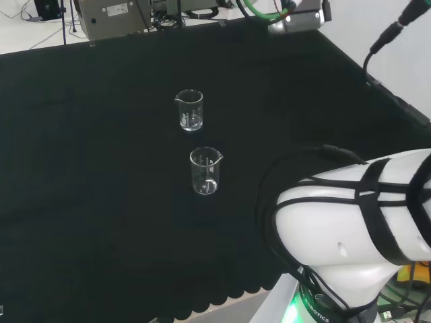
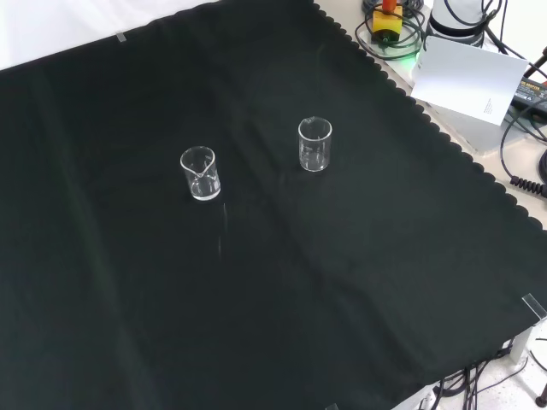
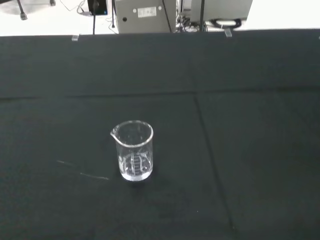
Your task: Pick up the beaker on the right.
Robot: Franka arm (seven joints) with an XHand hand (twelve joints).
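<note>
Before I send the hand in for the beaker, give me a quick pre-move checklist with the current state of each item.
1. Two beakers upright on the black cloth: ok. In the front view one stands at the left and one at the right.
2. Beakers apart from each other, with bare cloth between them for an approach: ok.
3. Beakers empty: ok, both look clear.
4. Target settled: not ok. The front view's right beaker is the nearer one in the head view; confirm which "right" is meant.
5. Beaker in the wrist view is the target: cannot tell.
6. Hand posture and fingers ready: cannot tell.
</note>
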